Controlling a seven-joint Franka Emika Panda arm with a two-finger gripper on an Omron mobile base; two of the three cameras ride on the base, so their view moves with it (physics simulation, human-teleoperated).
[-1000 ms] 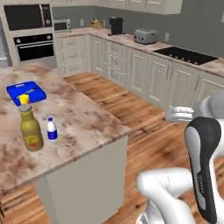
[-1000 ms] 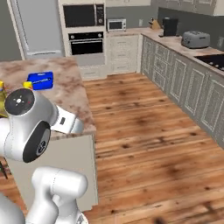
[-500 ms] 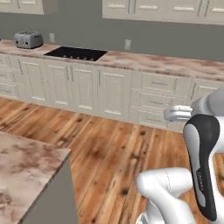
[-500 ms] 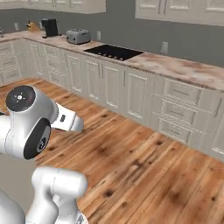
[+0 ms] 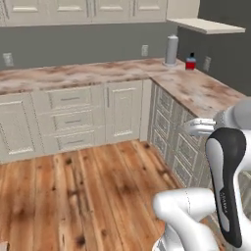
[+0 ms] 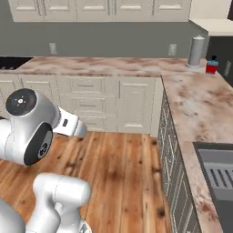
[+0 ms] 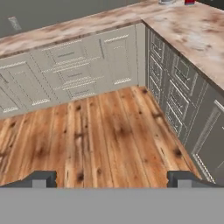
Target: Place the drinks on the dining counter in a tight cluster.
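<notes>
One of the drinks, a small red-and-blue container (image 5: 190,62) with a dark top, stands in the far corner of the marbled wall counter (image 5: 206,93). It also appears in the right base view (image 6: 211,66) and at the top edge of the hand view (image 7: 189,1). My gripper (image 7: 113,180) is open, its two dark fingertips (image 7: 43,179) set wide apart with nothing between them. It hangs over the wooden floor, well short of the container. The dining counter is out of view.
A tall grey cylinder (image 5: 171,50) stands just left of the container. Cream drawers and doors (image 5: 73,122) run under the L-shaped wall counter. A sink (image 6: 218,175) is set into the counter's right run. Bare wooden floor (image 7: 109,131) lies in front.
The whole picture has swung: the base turned away from the island with its bottles, past the cooktop, to this counter corner. My gripper stayed open.
</notes>
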